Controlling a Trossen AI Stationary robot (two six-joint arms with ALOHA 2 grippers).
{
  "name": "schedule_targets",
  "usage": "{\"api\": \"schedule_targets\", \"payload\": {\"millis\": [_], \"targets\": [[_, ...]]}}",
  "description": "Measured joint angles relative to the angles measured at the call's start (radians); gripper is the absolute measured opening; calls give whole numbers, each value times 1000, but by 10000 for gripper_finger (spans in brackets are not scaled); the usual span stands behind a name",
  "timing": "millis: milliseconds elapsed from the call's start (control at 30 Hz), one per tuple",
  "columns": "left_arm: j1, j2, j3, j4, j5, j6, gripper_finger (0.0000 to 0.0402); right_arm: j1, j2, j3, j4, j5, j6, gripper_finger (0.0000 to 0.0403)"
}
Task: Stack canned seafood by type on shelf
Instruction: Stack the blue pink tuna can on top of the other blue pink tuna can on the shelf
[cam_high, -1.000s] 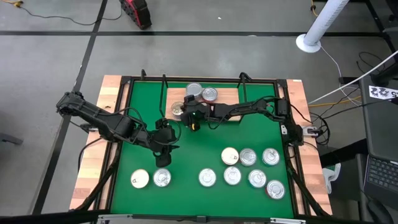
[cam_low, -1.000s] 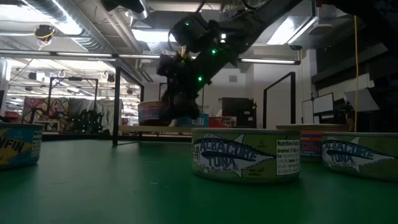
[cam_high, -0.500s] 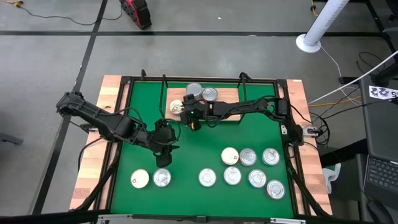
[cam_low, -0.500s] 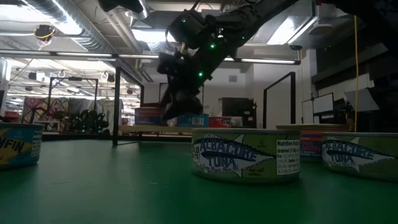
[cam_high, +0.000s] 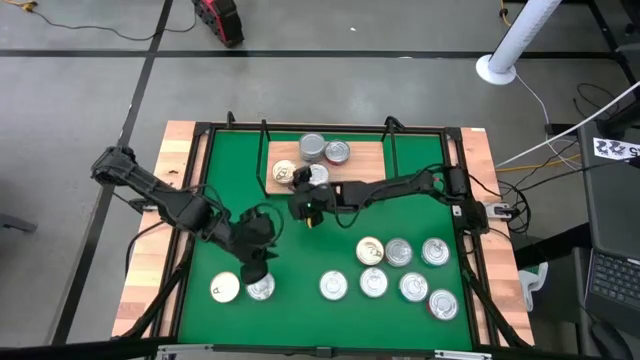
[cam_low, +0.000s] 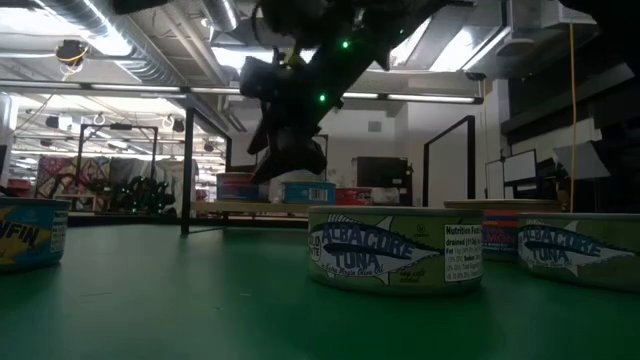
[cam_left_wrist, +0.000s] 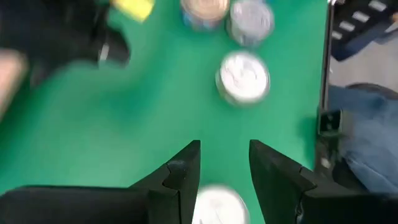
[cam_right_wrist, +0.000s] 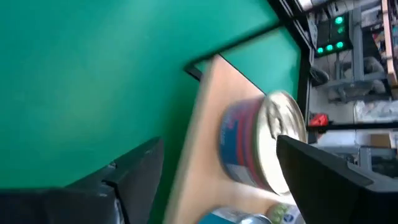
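Start at the left of the high view: your left gripper (cam_high: 257, 266) hangs high over the green mat (cam_high: 300, 240), right above a silver-lidded tin (cam_high: 262, 289). In the left wrist view its fingers (cam_left_wrist: 180, 177) stand apart, released, with nothing pinched; that tin's lid (cam_left_wrist: 217, 206) shows just below the gap. Just left of it sits one cream-lidded tin (cam_high: 225, 288). That makes two tins at the near-left of the mat.

Move toward the middle and you have the shelf (cam_high: 365, 170), the light-wood board at the far side of the mat, carrying four tins: two silver lids at the back (cam_high: 312, 147) and (cam_high: 338, 153), one gold lid (cam_high: 284, 173) and one silver lid (cam_high: 317, 175) at the front.

Your right gripper (cam_high: 309, 208) hovers over the mat just off the shelf's near edge, beside those front tins. Its fingers (cam_right_wrist: 134, 171) are spread wide and empty in the right wrist view, with a red-sided tin (cam_right_wrist: 261, 149) on the board ahead of them.

On to the right: seven tins grouped on the mat. The nearer row has four silver lids, the first at (cam_high: 333, 285) and the last at (cam_high: 442, 304). Behind it are three more: one cream (cam_high: 369, 250), two silver (cam_high: 398, 252) and (cam_high: 434, 251).

Your count is nine tins on the mat, four on the shelf, thirteen in all.
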Motion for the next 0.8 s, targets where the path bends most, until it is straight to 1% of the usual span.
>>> {"api": "schedule_targets", "payload": {"millis": [133,267,400,500,567,700,800], "targets": [[-96,31,-9,-72,56,-210,131,53,0,0,-17,-1,0,308],[-190,88,-24,-80,144,-408,131,101,0,0,-20,-1,0,308],[-276,177,-24,-70,252,-556,131,138,0,0,-24,-1,0,308],[-324,246,-24,-52,307,-612,131,157,0,0,-39,-2,0,308],[-345,288,-24,-51,322,-628,131,166,0,0,-38,-1,0,308],[-363,357,-24,-57,328,-632,131,172,0,0,-39,-2,0,308],[-361,384,-24,-79,327,-632,131,170,0,0,-38,-2,0,308]]}}
